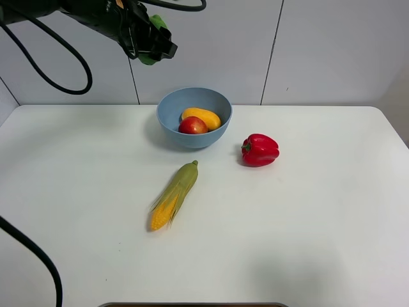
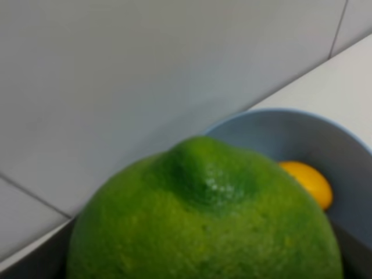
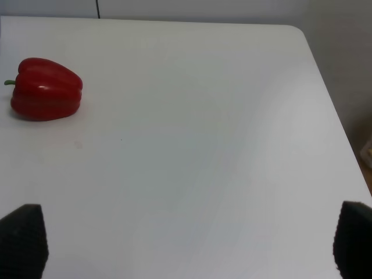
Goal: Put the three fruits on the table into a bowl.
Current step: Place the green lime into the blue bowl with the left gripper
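Lime [image 2: 203, 226], glossy green, sits clamped in the left gripper [image 1: 152, 46], held up in the air above and to the left of the bowl [image 1: 167, 131], against the tiled wall. From the high camera only a sliver of green peeks out between the black fingers; the left wrist camera is what makes it plain, the fruit filling most of that picture with its dimpled end toward the lens. That same wrist view catches the light blue bowl behind the lime and the mango [image 2: 308, 182] inside it, but not the apple.

High camera fills that in: mango [image 1: 201, 117] and red apple [image 1: 192, 125] both lie in the bowl, touching, apple nearer the front. Bowl stands toward the back of the white table [image 1: 319, 243], near the middle. Red bell pepper [image 1: 259, 149] lies just to the bowl's right, apart from it. Corn cob [image 1: 174, 196] in green husk lies in front of the bowl, tilted, yellow end toward the near edge.

Right gripper [image 3: 189, 241] does not show in the high view at all. Its own wrist camera shows two black fingertips [image 3: 22, 238] spread wide apart, nothing between them, bare table beneath. Bell pepper [image 3: 45, 88] lies well off to one side there, stem pointing away from the gripper's line.
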### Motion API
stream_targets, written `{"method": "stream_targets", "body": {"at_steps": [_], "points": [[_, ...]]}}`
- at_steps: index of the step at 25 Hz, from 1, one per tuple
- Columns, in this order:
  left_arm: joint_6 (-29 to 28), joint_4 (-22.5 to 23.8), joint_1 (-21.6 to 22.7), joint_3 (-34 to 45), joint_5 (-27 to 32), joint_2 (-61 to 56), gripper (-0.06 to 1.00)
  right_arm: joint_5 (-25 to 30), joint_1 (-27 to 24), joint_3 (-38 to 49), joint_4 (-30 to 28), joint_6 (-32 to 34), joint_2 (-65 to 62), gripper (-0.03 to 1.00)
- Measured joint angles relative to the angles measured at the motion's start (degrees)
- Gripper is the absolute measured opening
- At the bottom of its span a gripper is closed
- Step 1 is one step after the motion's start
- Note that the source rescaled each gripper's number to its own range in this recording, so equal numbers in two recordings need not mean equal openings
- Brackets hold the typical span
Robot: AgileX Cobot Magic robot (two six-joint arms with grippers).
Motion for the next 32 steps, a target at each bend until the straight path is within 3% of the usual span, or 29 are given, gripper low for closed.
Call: {"method": "stream_targets", "body": {"at_steps": [14,32], "points": [[1.83,0.33,0.00,-10.00,-0.06,15.48,0.01,0.00,0.00,0.00,0.00,0.00,0.00,0.98],[2.24,-1.26,-1.52,-10.76,-3.07,24.04,0.01,0.00,0.00,0.00,0.00,0.00,0.00,0.98]]}}
